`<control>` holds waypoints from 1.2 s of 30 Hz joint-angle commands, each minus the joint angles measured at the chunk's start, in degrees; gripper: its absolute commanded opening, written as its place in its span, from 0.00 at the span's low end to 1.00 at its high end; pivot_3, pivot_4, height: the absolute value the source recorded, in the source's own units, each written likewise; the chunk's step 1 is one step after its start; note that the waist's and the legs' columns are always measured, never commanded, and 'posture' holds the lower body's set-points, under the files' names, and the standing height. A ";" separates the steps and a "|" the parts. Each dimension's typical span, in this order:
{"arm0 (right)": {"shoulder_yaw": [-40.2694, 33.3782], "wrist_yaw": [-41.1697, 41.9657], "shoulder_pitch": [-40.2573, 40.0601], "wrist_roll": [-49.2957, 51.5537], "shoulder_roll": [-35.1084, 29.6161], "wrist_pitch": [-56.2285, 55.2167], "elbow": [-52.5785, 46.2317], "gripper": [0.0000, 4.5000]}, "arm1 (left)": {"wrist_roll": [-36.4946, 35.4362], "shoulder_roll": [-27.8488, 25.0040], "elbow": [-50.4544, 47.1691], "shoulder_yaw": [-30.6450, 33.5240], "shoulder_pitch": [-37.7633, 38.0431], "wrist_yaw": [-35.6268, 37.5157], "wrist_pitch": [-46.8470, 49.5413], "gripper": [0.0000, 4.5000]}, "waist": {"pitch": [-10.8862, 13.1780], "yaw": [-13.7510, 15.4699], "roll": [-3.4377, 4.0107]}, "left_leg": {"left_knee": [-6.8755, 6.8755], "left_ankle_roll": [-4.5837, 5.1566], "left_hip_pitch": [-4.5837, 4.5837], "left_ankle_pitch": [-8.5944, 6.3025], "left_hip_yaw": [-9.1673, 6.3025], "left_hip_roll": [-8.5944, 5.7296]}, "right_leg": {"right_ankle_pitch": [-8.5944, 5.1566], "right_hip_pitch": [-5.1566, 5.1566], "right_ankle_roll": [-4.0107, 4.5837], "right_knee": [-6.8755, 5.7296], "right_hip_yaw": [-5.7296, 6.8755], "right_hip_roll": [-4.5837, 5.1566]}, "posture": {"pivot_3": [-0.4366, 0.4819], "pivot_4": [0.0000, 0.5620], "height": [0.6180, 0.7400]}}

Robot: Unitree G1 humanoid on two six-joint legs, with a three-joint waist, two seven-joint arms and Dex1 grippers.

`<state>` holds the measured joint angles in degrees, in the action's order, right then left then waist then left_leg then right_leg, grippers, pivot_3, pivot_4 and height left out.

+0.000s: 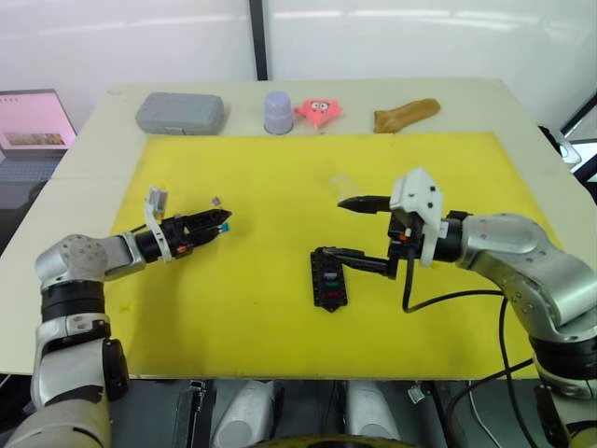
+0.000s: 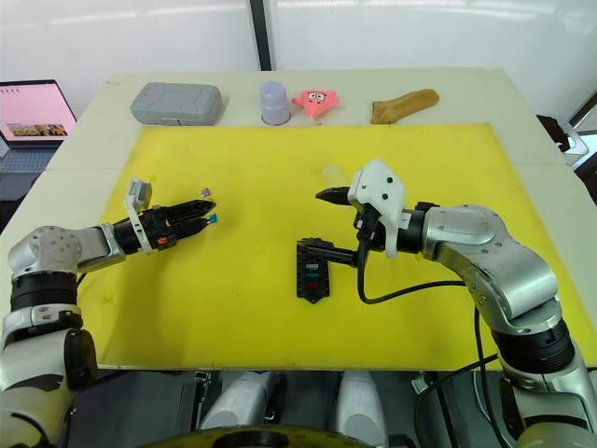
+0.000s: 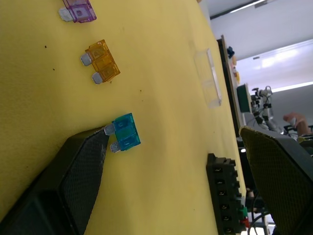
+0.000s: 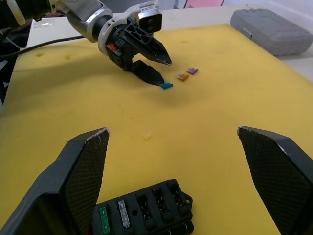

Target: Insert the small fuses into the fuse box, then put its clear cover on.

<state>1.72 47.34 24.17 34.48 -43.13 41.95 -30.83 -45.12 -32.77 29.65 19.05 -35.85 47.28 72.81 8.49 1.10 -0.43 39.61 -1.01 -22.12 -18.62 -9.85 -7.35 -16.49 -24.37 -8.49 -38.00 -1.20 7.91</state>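
Note:
The black fuse box (image 1: 330, 278) lies on the yellow mat (image 1: 261, 308), with a green and a white fuse (image 4: 123, 214) and a red one in its slots. My right gripper (image 1: 350, 231) hangs open over the box's far end, one finger above it and one level with it. My left gripper (image 1: 224, 220) is open, low over the mat to the left. Its lower fingertip (image 3: 93, 156) touches a teal fuse (image 3: 124, 138). A tan fuse (image 3: 100, 61) and a purple fuse (image 3: 78, 10) lie just beyond. The clear cover (image 3: 208, 78) rests on the mat behind the box.
Along the table's back edge stand a grey rounded case (image 1: 180, 113), a lavender cup (image 1: 278, 112), a pink star toy (image 1: 318, 110) and a brown object (image 1: 406, 114). A laptop (image 1: 33, 126) sits off the table's left side.

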 commanded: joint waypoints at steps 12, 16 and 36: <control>-1.35 -0.90 0.09 0.10 -0.68 -0.61 -2.13 1.00 | 3.85 2.11 0.93 -3.34 0.24 0.70 -1.64 0.61 | 0.00 -0.23 0.00 | 0.02 0.01 -0.06 0.00 -0.01 -0.01 | 0.00 -0.05 0.00 0.00 0.01 0.00 | 0.48 0.27 1.00; -1.57 -1.20 0.10 0.23 -0.54 -0.67 -1.85 1.00 | 6.22 2.49 1.15 -4.71 0.79 -0.42 -3.22 0.41 | 0.00 -0.21 0.00 | 0.02 0.00 -0.06 0.00 -0.01 0.00 | 0.00 -0.05 0.00 0.00 0.01 0.00 | 0.48 0.27 1.00; -7.81 -5.57 -1.89 9.32 3.05 4.76 -2.33 1.00 | -7.51 0.52 -23.32 11.78 4.82 -7.39 8.24 0.01 | 0.03 -1.88 -0.05 | -0.18 0.00 -0.08 0.00 0.06 0.16 | 0.00 -0.22 0.00 0.02 -0.02 -0.08 | 0.48 0.27 1.00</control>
<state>-3.11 43.52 21.92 40.02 -41.18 45.54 -31.38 -48.13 -31.39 11.49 26.95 -29.77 40.84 78.34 8.52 -0.78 -0.48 39.41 -1.01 -22.20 -18.62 -9.79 -7.18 -16.50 -24.58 -8.49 -37.97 -1.22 7.83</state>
